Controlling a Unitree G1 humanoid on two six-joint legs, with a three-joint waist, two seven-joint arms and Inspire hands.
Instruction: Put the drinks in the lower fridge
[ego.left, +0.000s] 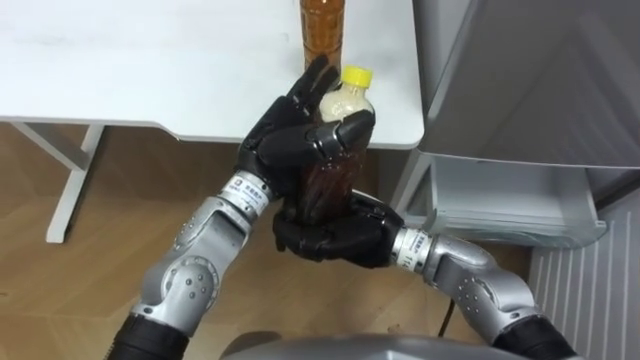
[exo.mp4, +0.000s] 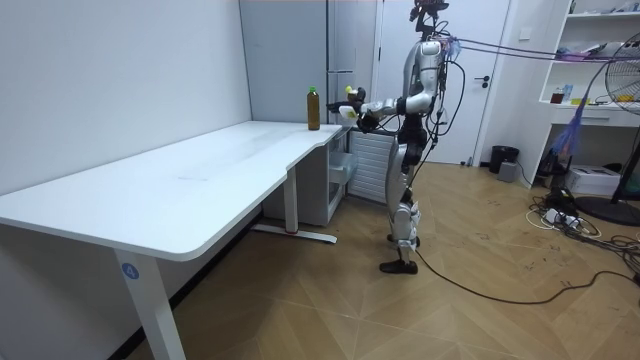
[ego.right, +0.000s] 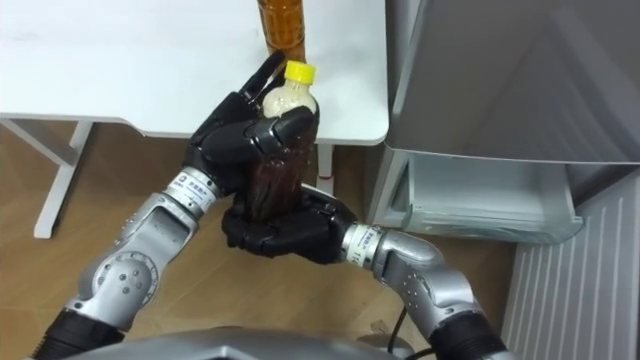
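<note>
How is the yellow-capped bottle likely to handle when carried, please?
Probably fairly heavy: the yellow-capped bottle looks mostly full. Its smooth round body may slip, so the left hand around it and right hand under it help.

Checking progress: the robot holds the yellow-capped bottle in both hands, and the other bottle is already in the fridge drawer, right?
No: the other bottle stands on the table, as the left eye view shows. The left hand and right hand do hold the yellow-capped bottle.
</note>
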